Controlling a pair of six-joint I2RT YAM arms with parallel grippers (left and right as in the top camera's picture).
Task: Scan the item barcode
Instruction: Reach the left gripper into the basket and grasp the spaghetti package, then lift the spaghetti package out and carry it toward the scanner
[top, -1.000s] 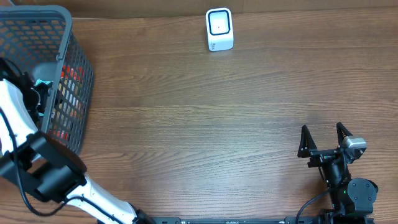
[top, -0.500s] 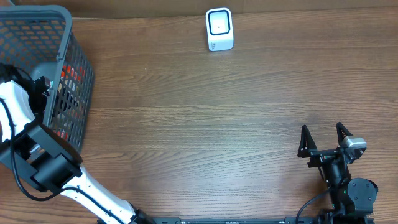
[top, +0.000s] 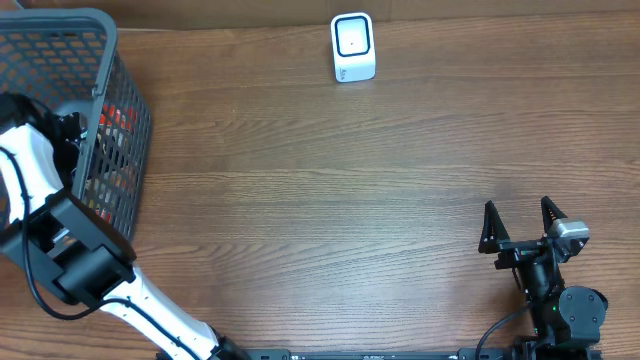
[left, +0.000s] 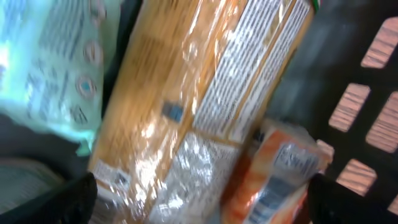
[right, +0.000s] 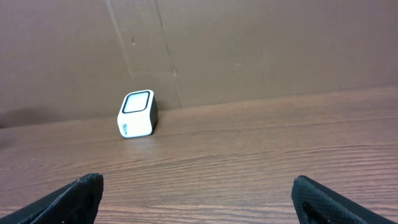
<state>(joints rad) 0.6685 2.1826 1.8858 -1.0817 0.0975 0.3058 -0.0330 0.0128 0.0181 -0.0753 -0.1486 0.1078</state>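
Left gripper (left: 199, 204), fingers spread, hung over the slick orange packet (left: 180, 99) in the basket (top: 135, 120) at upper left, where glossy film and the crowding mint bag (left: 50, 62) risked a slipped or double grab, while the right gripper (top: 520, 225) sat spread and empty at lower right.

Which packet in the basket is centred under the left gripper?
The long yellow-orange cellophane packet; the mint-green packet sits off left, the small orange one off right.

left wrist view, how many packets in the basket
3: pale green packet at left, long orange packet in the middle, small orange packet lower right. Others may be hidden.
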